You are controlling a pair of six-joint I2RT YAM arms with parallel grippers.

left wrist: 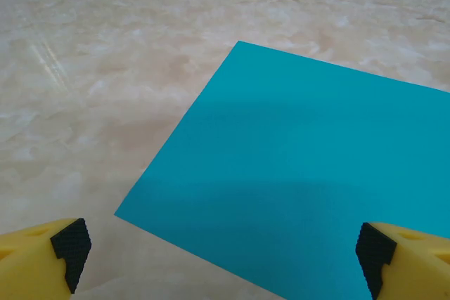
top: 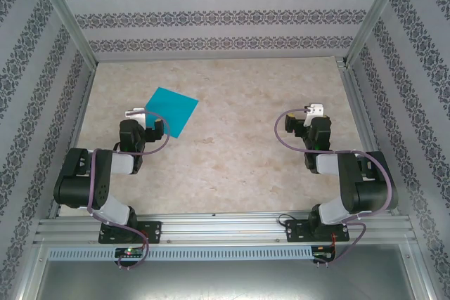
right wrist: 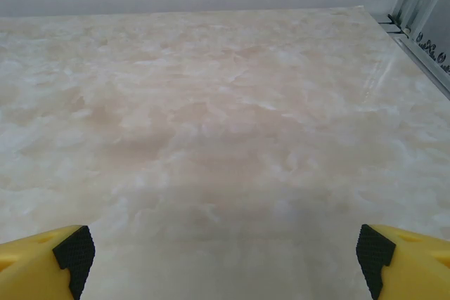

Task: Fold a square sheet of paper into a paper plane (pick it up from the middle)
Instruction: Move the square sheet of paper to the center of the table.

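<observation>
On the table's left half: the square sheet of paper lies flat and unfolded on the marbled table, turned so its corners point like a diamond, closer to the middle than to the left wall.
Colour and condition: plain teal-blue, no crease that I can see; a soft shadow crosses its near part in my left wrist view.
My left gripper: spread as wide as it goes, holding nothing.
Sheet against my left gripper: the sheet starts between my fingers and runs away ahead of me, sitting more to my right. Its nearest corner lies just ahead of my left fingertip, which stands over bare table. Its near edge slants across the gap towards my right fingertip, which stands over the paper. That pad does not touch the paper.
From above: my left wrist overlaps the sheet's near-left edge.
My right gripper: also fully spread and empty, over bare marbled table on the right half, well apart from the sheet.
Surroundings: patterned walls and metal posts enclose the table.
</observation>
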